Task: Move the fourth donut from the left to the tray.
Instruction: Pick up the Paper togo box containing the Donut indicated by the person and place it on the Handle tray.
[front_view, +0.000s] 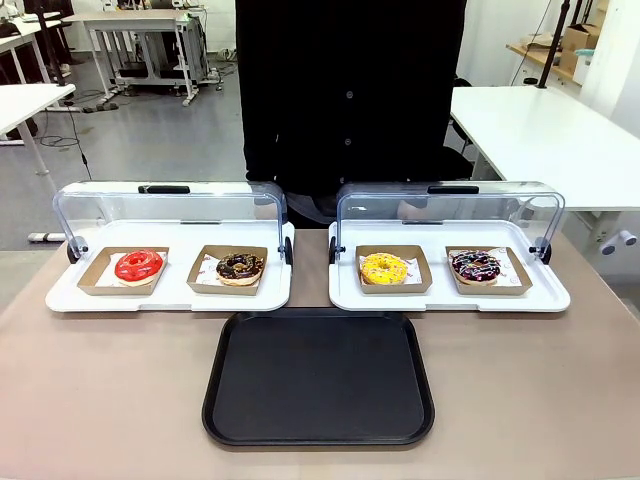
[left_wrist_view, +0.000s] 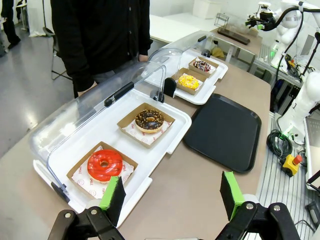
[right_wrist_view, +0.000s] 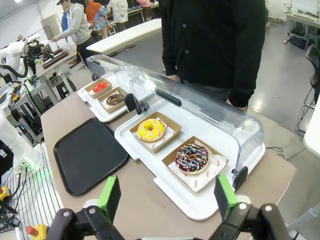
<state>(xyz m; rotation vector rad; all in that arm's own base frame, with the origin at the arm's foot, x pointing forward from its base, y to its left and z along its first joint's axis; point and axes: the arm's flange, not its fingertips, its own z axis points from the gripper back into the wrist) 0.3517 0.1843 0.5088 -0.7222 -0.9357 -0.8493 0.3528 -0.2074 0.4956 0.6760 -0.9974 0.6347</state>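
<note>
The tray (front_view: 318, 380) lies nearest me, in the middle; behind it sit the left display tray (front_view: 170, 298) and the right display tray (front_view: 450, 300), side by side. The fourth donut from the left (front_view: 475, 266) rests on the right display tray, to the right of the third donut (front_view: 384, 268). A person (front_view: 350, 90) stands behind both, seemingly close against the far edge.
</note>
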